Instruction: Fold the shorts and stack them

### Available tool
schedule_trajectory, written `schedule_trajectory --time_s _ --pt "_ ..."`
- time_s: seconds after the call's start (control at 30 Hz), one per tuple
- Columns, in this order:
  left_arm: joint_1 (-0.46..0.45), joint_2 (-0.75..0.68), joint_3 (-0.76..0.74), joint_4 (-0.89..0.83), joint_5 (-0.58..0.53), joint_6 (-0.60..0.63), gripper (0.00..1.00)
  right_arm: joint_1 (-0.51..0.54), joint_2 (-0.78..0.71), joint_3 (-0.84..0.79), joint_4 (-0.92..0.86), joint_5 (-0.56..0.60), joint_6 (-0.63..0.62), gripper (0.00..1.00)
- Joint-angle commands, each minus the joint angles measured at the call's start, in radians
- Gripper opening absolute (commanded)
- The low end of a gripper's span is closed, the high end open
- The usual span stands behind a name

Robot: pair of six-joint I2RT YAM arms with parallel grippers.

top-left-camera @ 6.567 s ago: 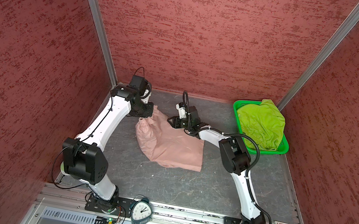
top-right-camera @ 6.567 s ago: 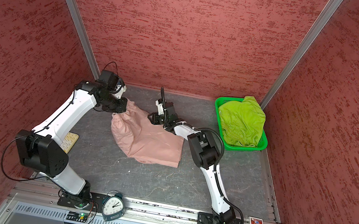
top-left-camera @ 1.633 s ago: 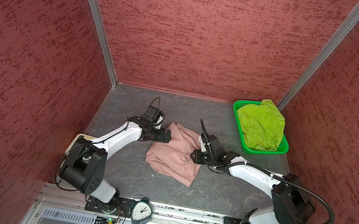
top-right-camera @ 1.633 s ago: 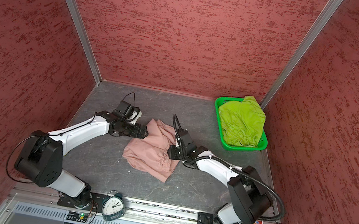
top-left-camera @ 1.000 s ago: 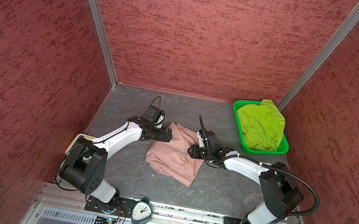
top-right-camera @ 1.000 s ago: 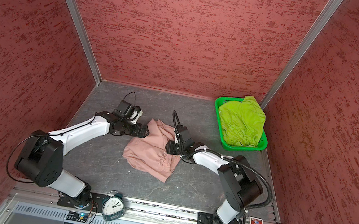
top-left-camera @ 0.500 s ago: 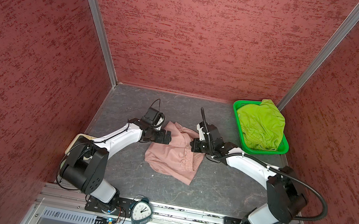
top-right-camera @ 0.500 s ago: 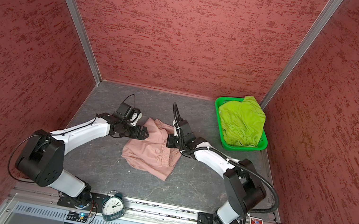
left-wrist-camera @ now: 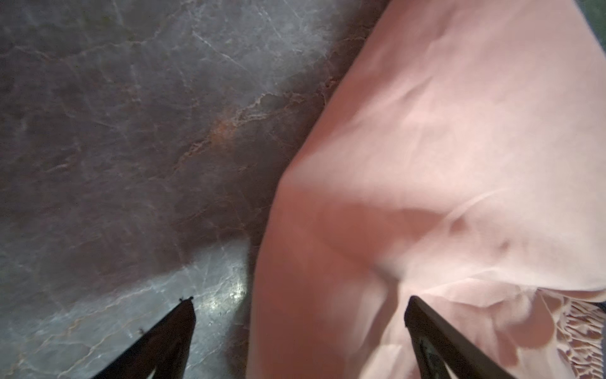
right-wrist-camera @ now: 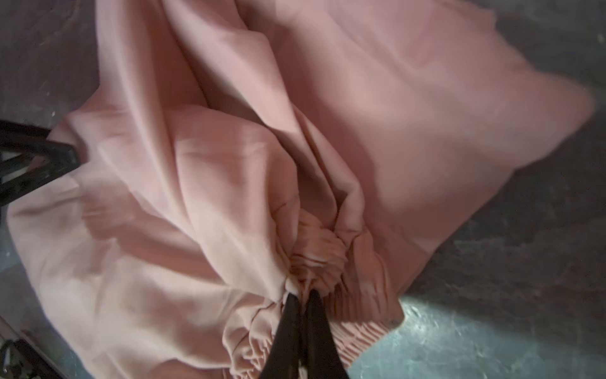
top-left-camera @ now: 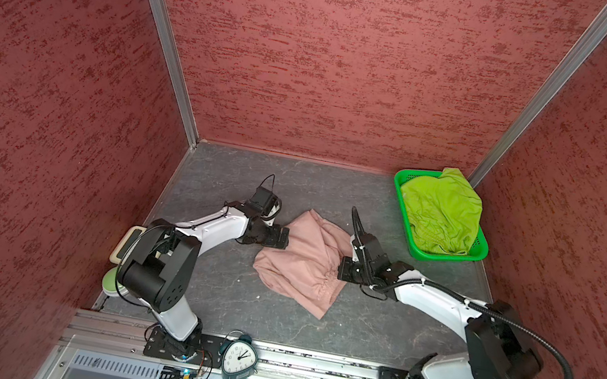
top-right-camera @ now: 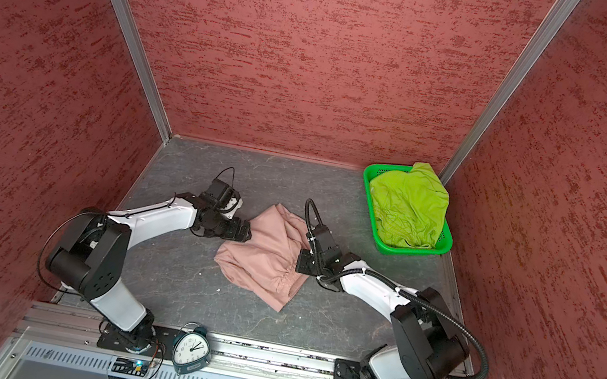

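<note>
With the pink shorts (top-left-camera: 306, 260) rumpled mid-frame on the bench (top-left-camera: 254, 173), the right tool (right-wrist-camera: 302, 295), pinched on their waistband (right-wrist-camera: 360, 323), should pull gently once the wide-open, empty left tool (left-wrist-camera: 300, 300) grips the left edge.

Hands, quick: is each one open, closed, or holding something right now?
Left hand: open, holding nothing, at the edge of the pink shorts.
Right hand: closed, pinching the pink shorts at the gathered waistband.

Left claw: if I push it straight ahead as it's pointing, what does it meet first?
The pink shorts: the open left claw sits at their edge, pointing across them. Its height above the cloth is unclear.
</note>
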Motion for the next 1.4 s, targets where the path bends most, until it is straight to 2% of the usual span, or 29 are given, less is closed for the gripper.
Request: schedule_trajectory --time_s 0.0,0.07,0.13,0.2,0.3,0.4,0.47,0.53,0.57,0.63,0.7,0.77,0.83,1.0,1.13,1.23,1.27,1.33,1.37 --pt "-0.006 0.004 0.001 0.000 -0.016 0.009 0.99 -0.016 0.022 0.019 -0.001 0.038 0.003 0.27" --pt "-0.009 -0.003 0.015 -0.014 -0.018 0.009 0.99 -0.016 0.028 0.067 -0.047 0.055 -0.032 0.34" --pt "-0.012 -0.026 0.037 -0.041 -0.016 0.003 0.99 -0.016 0.013 0.115 -0.094 0.080 -0.060 0.46" --pt "-0.017 -0.062 0.061 -0.061 -0.003 -0.007 0.99 -0.015 -0.014 0.150 -0.138 0.097 -0.076 0.49" --pt "-0.053 -0.118 0.099 -0.077 0.010 -0.004 1.00 -0.005 -0.068 0.162 -0.153 0.097 -0.094 0.49" --pt "-0.124 -0.153 0.106 -0.035 0.023 0.016 0.96 0.018 -0.084 0.129 -0.087 0.020 -0.093 0.41" --pt "-0.160 -0.155 0.083 0.019 0.046 0.012 0.86 0.037 -0.076 0.100 -0.031 -0.033 -0.064 0.34" --pt "-0.179 -0.139 0.050 0.079 0.103 -0.037 0.67 0.046 -0.059 0.069 -0.014 -0.060 -0.015 0.28" --pt "-0.189 -0.126 0.036 0.104 0.129 -0.052 0.62 0.046 -0.053 0.057 -0.024 -0.059 0.002 0.26" --pt "-0.223 -0.091 0.019 0.139 0.124 -0.081 0.57 0.047 -0.055 0.019 -0.055 -0.029 0.030 0.26" --pt "-0.261 -0.046 0.017 0.158 0.113 -0.091 0.57 0.047 -0.065 -0.018 -0.073 -0.002 0.049 0.28" --pt "-0.294 0.008 0.027 0.160 0.092 -0.093 0.56 0.047 -0.065 -0.046 -0.073 0.009 0.061 0.40" --pt "-0.302 0.070 0.049 0.145 0.077 -0.102 0.52 0.046 -0.048 -0.061 -0.056 0.016 0.061 0.45" --pt "-0.301 0.142 0.057 0.127 0.040 -0.110 0.44 0.046 0.050 -0.050 0.010 0.019 0.046 0.47" --pt "-0.291 0.148 0.039 0.084 -0.037 -0.092 0.40 0.047 0.151 0.006 0.047 0.024 0.021 0.47" --pt "-0.200 0.110 0.014 0.065 -0.084 -0.066 0.43 0.047 0.251 0.061 0.149 -0.027 0.015 0.46" --pt "-0.161 0.090 0.013 0.067 -0.081 -0.048 0.52 0.047 0.287 0.084 0.189 -0.046 0.015 0.46" --pt "-0.069 0.034 0.037 0.050 -0.090 0.001 0.87 0.047 0.379 0.171 0.257 -0.087 0.011 0.46" --pt "-0.040 0.006 0.058 0.036 -0.099 0.028 1.00 0.047 0.413 0.219 0.271 -0.100 0.007 0.46"
